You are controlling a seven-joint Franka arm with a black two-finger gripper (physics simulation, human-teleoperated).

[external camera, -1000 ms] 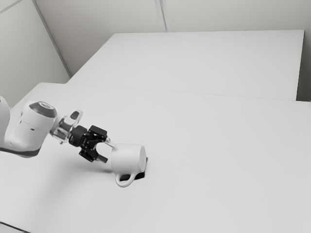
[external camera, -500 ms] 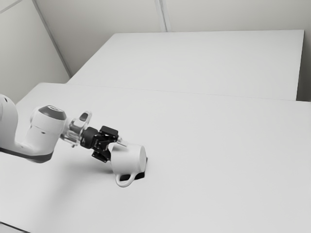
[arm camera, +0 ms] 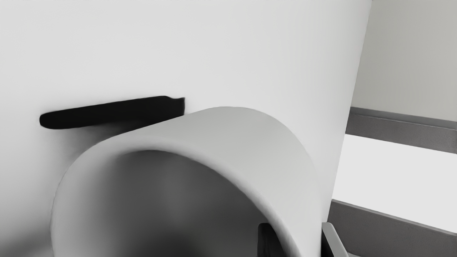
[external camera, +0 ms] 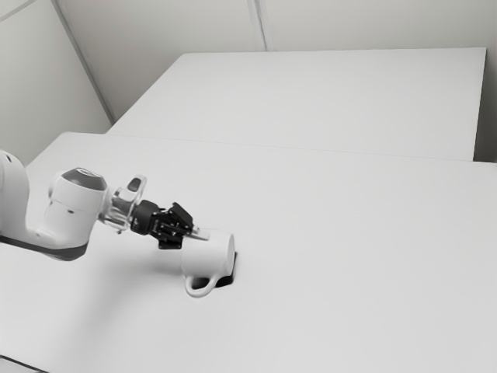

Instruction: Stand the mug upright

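A white mug [external camera: 208, 255] lies on its side on the table, with its mouth toward my gripper and its handle on the side nearer the exterior camera. My gripper [external camera: 199, 233] is at the mug's rim, on the exterior view's left of it. In the wrist view the mug [arm camera: 228, 142] opens toward the camera. One finger of the gripper [arm camera: 294, 239] is inside the mouth and the other is outside, with the mug's wall pinched between them. The inner fingertip is partly hidden by the rim.
A black flat object [external camera: 225, 280] lies on the table [external camera: 349, 256] beside and partly under the mug. A second white surface [external camera: 326, 93] stands beyond the table, with walls behind it.
My gripper has moved toward the exterior view's right to the mug, and its fingers have closed on the wall. The mug has shifted slightly toward the exterior view's right.
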